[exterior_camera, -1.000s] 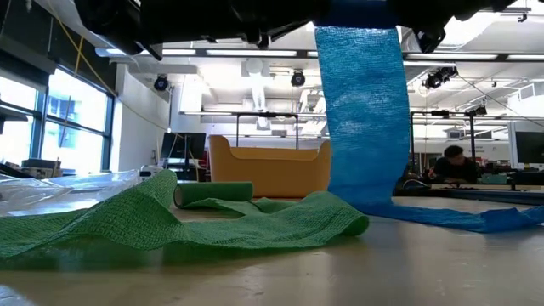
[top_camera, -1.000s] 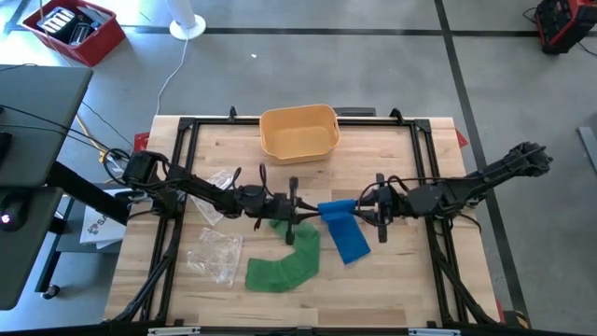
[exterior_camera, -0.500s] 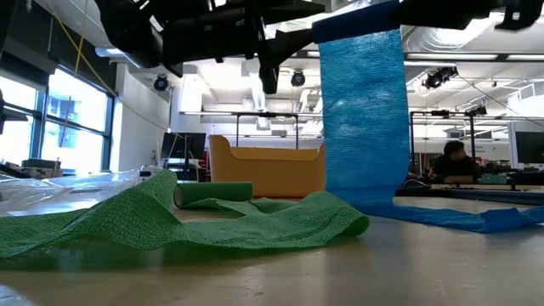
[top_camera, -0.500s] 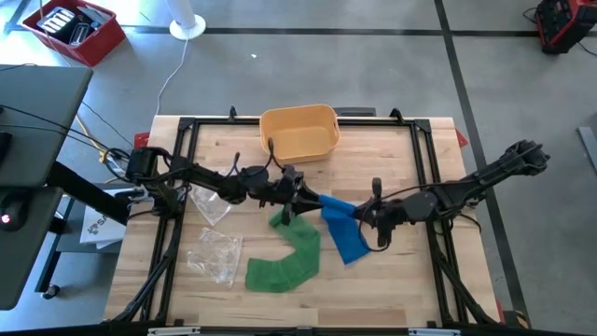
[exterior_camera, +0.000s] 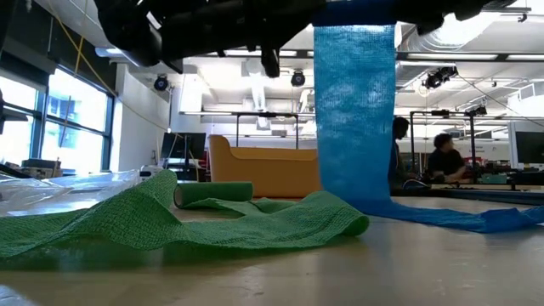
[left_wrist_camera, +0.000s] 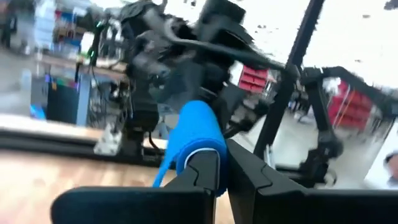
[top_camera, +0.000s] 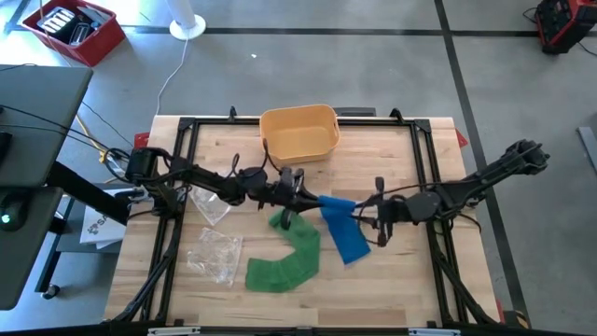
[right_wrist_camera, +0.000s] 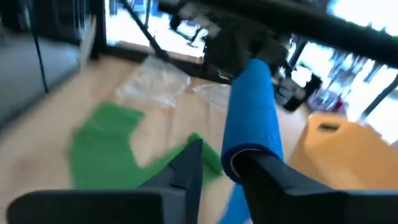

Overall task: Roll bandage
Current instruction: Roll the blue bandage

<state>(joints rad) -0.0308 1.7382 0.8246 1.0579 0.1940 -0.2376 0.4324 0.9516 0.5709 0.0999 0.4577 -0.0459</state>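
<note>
The blue bandage (top_camera: 343, 224) roll hangs lifted between both fingers: left fingers (left_wrist_camera: 219, 171) pinch one end, right fingers (right_wrist_camera: 227, 163) straddle the other (apparently slightly spread), so its tail can wind up off the worktop (top_camera: 410, 280).

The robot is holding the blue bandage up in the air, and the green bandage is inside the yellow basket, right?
Not quite. The blue bandage is held up, but the green bandage isn't inside the yellow basket. It lies spread on the wooden table, in front of the basket. The high view shows it.
</note>
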